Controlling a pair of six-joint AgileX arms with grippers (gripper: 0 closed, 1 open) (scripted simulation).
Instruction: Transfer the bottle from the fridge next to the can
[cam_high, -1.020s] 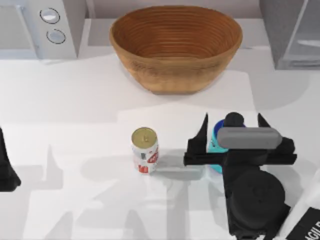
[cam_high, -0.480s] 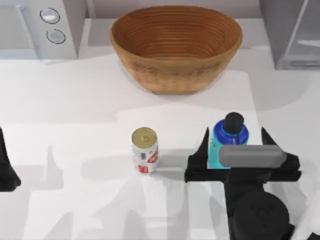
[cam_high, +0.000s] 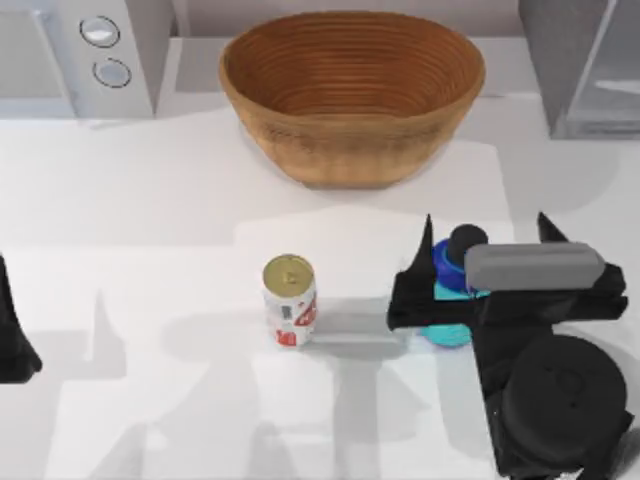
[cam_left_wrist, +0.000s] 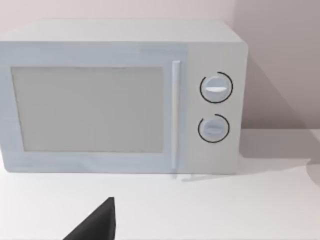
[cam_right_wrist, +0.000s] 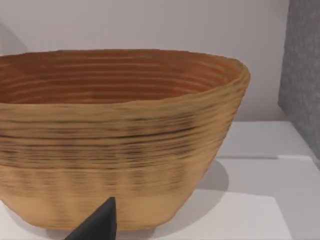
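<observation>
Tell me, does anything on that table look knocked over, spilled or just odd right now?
Nothing stands out. The can stands upright, the bottle is upright on the table to its right, under the right gripper, and the wicker basket sits level behind them. The left arm rests at the table's left edge.

Bare table (cam_high: 180, 200) across the middle band of the top view, from the left edge to the can (cam_high: 290, 298); open lane there. Upper centre blocked by the big wicker bowl (cam_high: 352, 90); microwave (cam_high: 85, 50) closes the upper left corner, fridge (cam_high: 585, 65) the upper right; only narrow gaps between them and the bowl. Right of centre is crowded — right gripper (cam_high: 485, 255) stands wide open over the bottle (cam_high: 455, 270); a short free strip lies between can and bottle. Left gripper (cam_high: 12, 335) parked at the left edge; lower left and lower centre are free.
</observation>
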